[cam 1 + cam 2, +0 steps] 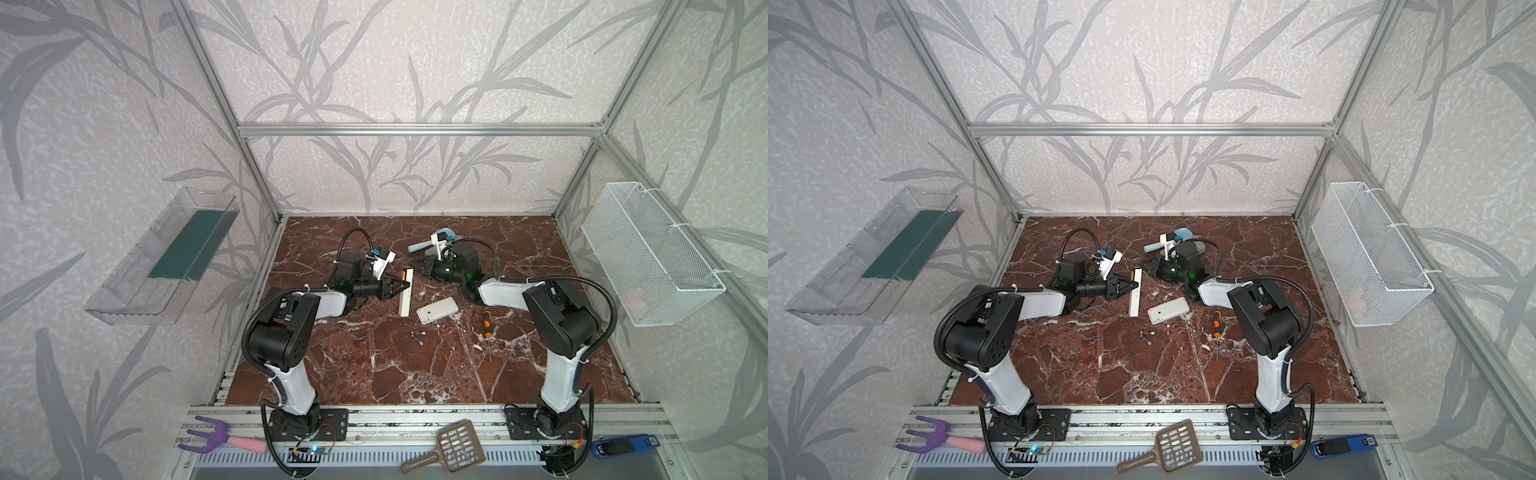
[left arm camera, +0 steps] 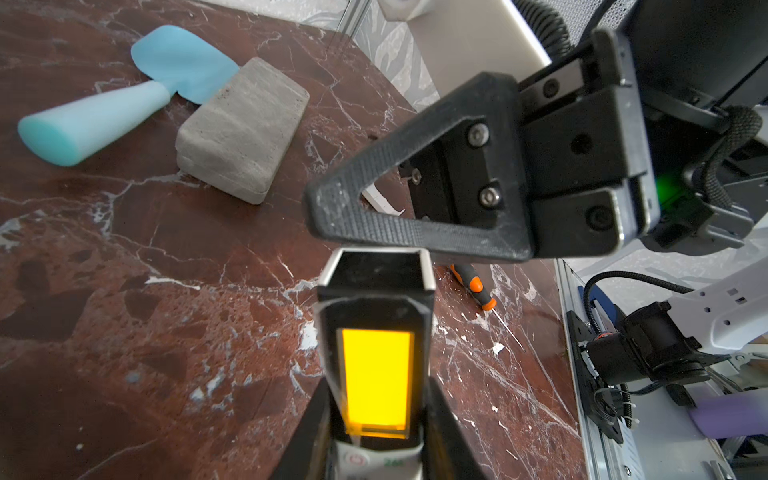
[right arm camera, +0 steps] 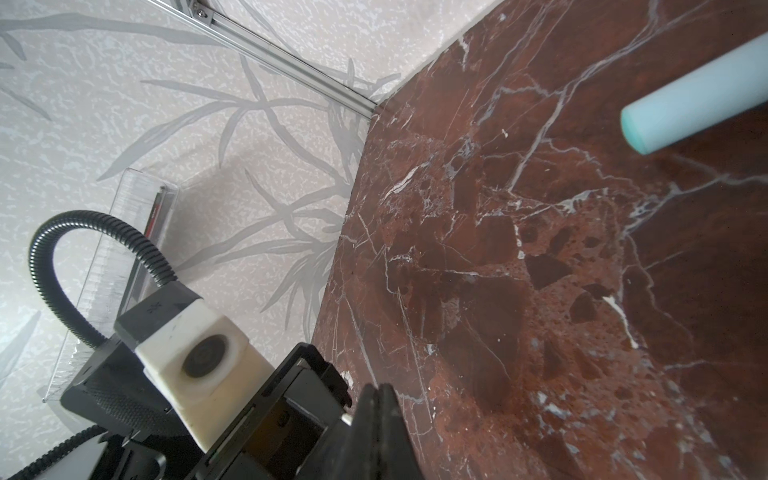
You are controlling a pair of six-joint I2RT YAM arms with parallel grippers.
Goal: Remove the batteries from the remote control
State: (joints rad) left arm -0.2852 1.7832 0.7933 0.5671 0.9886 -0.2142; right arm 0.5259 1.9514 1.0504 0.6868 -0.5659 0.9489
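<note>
Two batteries (image 1: 417,336) lie out, central on the table (image 1: 374,374). My left gripper (image 1: 406,286) clamps the remote control (image 1: 404,305); my right gripper (image 1: 417,262) has jaws together. Cells remaining inside: cannot tell.

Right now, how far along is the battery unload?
Done: two dark batteries lie loose on the table, in front of the remote. In hand: the left pincer grips the long white remote by its sides. The right pincer is shut and empty, close by the remote's far end. Left: the battery bay is hidden in every view, so I cannot tell whether more are inside.
</note>
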